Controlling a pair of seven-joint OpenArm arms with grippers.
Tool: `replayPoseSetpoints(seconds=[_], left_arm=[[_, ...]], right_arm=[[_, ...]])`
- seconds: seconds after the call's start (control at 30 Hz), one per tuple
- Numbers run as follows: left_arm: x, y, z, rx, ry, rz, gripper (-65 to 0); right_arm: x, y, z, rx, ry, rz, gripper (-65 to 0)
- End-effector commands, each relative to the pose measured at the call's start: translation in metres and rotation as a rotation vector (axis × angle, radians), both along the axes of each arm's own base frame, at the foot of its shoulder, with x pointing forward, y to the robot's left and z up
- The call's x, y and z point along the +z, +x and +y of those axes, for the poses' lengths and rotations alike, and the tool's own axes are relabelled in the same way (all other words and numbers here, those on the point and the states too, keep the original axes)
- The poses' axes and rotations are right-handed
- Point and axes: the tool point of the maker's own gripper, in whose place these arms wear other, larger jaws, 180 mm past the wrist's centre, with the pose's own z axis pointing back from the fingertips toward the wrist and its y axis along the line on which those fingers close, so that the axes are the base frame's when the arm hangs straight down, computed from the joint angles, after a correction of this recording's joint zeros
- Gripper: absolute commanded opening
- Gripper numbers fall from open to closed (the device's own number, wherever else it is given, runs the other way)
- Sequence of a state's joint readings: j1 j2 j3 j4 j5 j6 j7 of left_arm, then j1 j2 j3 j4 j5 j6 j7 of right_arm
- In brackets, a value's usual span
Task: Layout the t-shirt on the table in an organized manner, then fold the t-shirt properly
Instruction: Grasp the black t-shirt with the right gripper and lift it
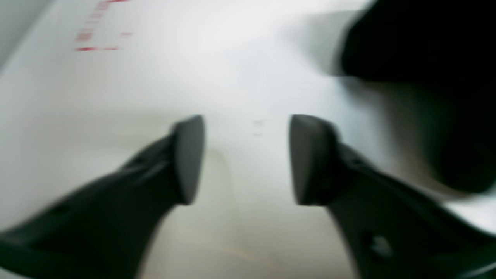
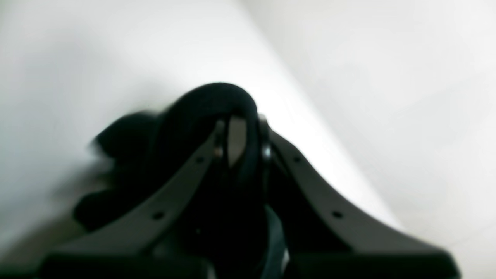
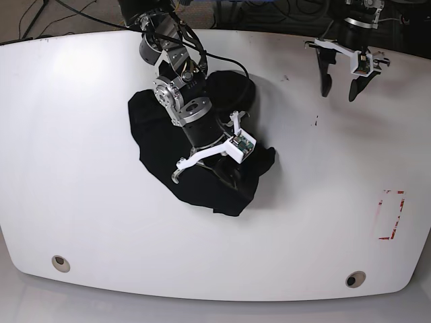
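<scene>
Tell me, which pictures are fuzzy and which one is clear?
Left wrist view: blurry, the t-shirt smeared, the red marking streaked. Right wrist view: soft too, black cloth only a dark blob. Base view: sharp, with shiny glare on the table.

The t-shirt (image 3: 161,145) is soft, matt black cloth, lying in rumpled folds. The table (image 3: 81,168) is a smooth, glossy white surface that reflects light, with a red marking (image 3: 390,215) on it. The fingers (image 1: 188,159) of the left gripper (image 1: 248,159) are matt dark plastic; the right arm's joints (image 3: 176,94) are bare, shiny metal.
</scene>
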State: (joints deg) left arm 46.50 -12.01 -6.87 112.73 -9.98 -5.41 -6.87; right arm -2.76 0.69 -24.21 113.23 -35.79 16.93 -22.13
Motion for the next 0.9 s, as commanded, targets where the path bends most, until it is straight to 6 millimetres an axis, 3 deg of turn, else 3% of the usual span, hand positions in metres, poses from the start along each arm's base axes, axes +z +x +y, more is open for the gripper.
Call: replayPoseSetpoints(seconds=[0.0,0.13,0.33,0.43,0.87], left_arm=[[0.009,0.003,-0.011,-0.027,-0.02,-0.037,-22.1],[0.009,0.007,-0.034,-0.068,-0.072,-0.046,-16.4],[0.009,0.009,-0.059,-0.12,-0.121,-0.049,-16.2],[0.009,0.008,-0.065,-0.132,-0.132,-0.046,-16.1],[0.015,0.017,-0.079,-0.165,-0.157,-0.075,-15.8]], right_arm=[[0.032,0.005,-0.001,-0.006,0.043,-0.09,-65.0],[0.05,0.016,-0.014,-0.039,0.051,-0.14,-65.0],[0.062,0.027,-0.026,-0.072,0.048,-0.178,-65.0],[0.067,0.031,-0.033,-0.089,0.047,-0.192,-65.0],[0.129,0.058,-0.044,-0.116,0.054,-0.355,-64.8]])
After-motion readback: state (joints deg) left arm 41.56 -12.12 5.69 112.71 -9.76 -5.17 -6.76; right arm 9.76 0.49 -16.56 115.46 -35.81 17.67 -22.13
